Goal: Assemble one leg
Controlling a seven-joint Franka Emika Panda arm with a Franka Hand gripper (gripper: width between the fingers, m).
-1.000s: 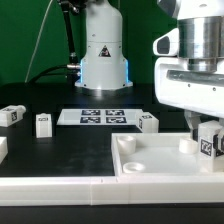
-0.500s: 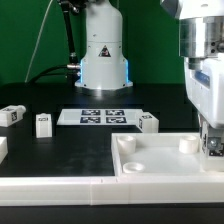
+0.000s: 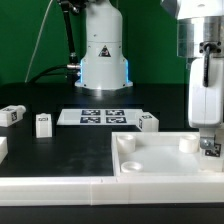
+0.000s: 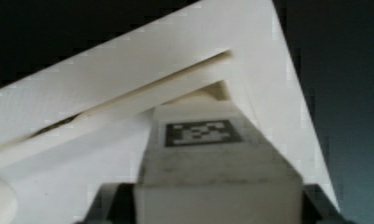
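Note:
My gripper is at the exterior view's right, shut on a leg, a small white block with a marker tag. It holds the leg low over the right front corner of the large white tray-like piece, by a round socket. In the wrist view the leg sits between the dark fingers, tag facing the camera, with the tray corner beyond it. Whether the leg touches the tray is hidden.
Three more legs stand on the black table: one at the far left, one beside it, one behind the tray. The marker board lies in the middle. The robot base stands behind it.
The gripper has turned almost on the spot with the leg, so that the leg's tag no longer faces the exterior camera. The other legs have not moved.

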